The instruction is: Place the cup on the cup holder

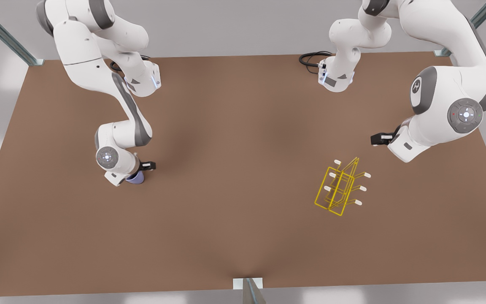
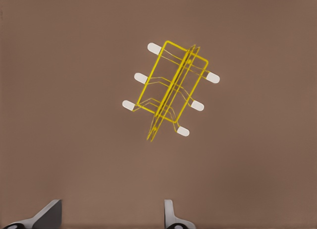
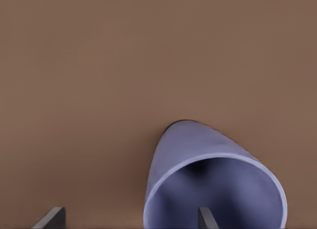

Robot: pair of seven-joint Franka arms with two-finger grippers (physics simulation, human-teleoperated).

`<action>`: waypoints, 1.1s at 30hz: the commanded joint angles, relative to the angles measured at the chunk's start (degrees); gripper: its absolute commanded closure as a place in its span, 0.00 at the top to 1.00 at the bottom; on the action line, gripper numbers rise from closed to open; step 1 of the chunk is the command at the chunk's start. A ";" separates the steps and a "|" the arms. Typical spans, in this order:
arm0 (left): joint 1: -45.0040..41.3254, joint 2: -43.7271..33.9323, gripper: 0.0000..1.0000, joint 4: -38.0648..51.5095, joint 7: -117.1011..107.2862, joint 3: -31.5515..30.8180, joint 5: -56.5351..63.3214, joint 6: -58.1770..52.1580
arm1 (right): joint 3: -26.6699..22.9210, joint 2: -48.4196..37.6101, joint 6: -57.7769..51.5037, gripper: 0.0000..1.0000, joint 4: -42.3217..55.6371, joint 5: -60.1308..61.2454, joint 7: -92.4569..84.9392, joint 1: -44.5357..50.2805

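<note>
**benchbot_dan:** Cup (image 3: 198, 154) sits right under the right end effector (image 3: 130, 219), at the front view's left, standing on the counter (image 1: 234, 169) with its mouth up. Looks to me like one finger is inside the mouth and the other is outside, with the wall between them. The jaws are spread wide and aren't pinching anything yet.

**wirerack_fan:** Yeah, released, and a rim grab is what I'd guess too. If so, I'd get the wall about centred between the fingers before closing. With one finger much nearer, the cup gets shoved sideways first. It's tapered and light-looking, so it could tip or skate.

**benchbot_dan:** Where's the holder (image 2: 171, 95)?

**wirerack_fan:** Well apart from the cup, over at the front view's right. It's a yellow wire frame with white-tipped prongs sticking out both sides. The left end effector (image 2: 109, 216) hangs above it, jaws apart and empty. I'd say it's just waiting.

**benchbot_dan:** So nothing's done yet, really.

**wirerack_fan:** Pretty much, the grasp is the step in hand. Close slowly and go deep enough that the pads get more than just the lip. Then lift straight up before heading across. The cup has to go mouth-first over a prong, so a firm pinch matters, or it'll swing when the wrist turns.
</note>
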 commanded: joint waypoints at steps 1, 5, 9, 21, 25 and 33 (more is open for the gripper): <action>0.00 -0.08 1.00 0.08 -0.17 0.00 0.04 0.02 | 0.08 0.49 1.93 0.85 0.01 -0.02 0.60 0.02; 0.00 -0.08 1.00 -0.01 -0.17 0.00 0.04 -0.07 | 0.08 1.28 1.93 0.21 0.18 -0.02 1.75 -0.07; 0.00 -0.08 1.00 -0.01 -0.17 0.00 0.04 0.02 | 0.08 1.28 1.76 0.21 0.62 0.07 2.71 -0.25; 0.00 -0.17 1.00 0.08 -0.52 0.00 0.21 -0.07 | 8.51 17.97 -12.04 0.21 39.64 27.47 -3.35 3.27; -0.44 0.09 1.00 0.08 -2.28 -0.17 1.18 -0.68 | 20.28 31.15 -9.06 0.21 53.69 31.36 5.77 3.18; -6.32 0.97 1.00 0.34 -17.31 -0.52 1.27 -0.60 | 26.08 48.04 -0.71 0.21 74.63 25.30 29.86 17.86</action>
